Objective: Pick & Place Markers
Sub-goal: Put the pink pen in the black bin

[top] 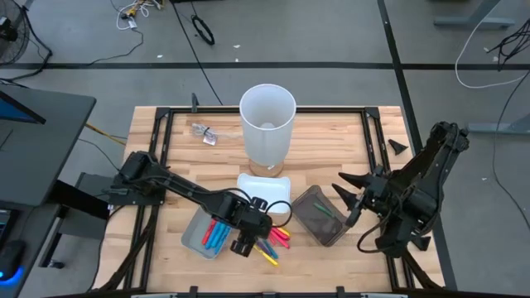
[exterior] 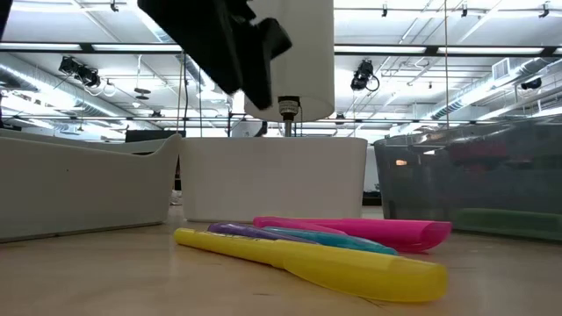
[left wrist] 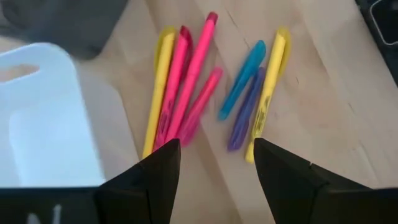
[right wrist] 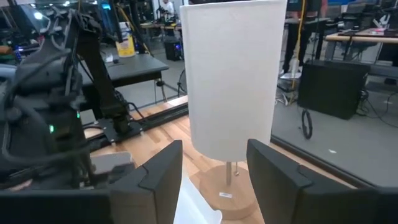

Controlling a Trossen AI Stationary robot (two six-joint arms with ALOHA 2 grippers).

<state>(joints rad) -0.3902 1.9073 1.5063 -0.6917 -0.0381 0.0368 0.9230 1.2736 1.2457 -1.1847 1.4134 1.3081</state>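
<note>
At the table's left edge the left arm is reaching in from its base toward the middle front, and just beside it a grey tray [top: 201,238] is lying on the wood [top: 157,223], holding a few blue and red markers [top: 217,237]. The left gripper [top: 245,245] is hanging just past the tray's right end, its two dark fingers [left wrist: 149,180] standing spread apart with nothing between them. In the left wrist view they are framing a loose scatter of markers [left wrist: 186,93] lying on the bare wood: a yellow one and three pink ones close together, then a blue, a purple and another yellow one a little apart. In the low view the same group is showing flat on the table, with a yellow marker [exterior: 316,261] nearest the camera and a pink marker [exterior: 351,230] behind it.

Toward the middle, a white tray [top: 263,192] is sitting just behind the scattered markers, and behind that a lamp with a tall white shade [top: 267,124] is standing upright on a round wooden base.

Right of the white tray a dark translucent tray [top: 319,215] is lying at an angle, with what looks like a green marker inside it.

Farther right, the right arm is waiting near the table's right edge, its gripper [top: 348,192] pointing toward the lamp; its fingers [right wrist: 158,177] are standing open and empty, well apart from the markers
</note>
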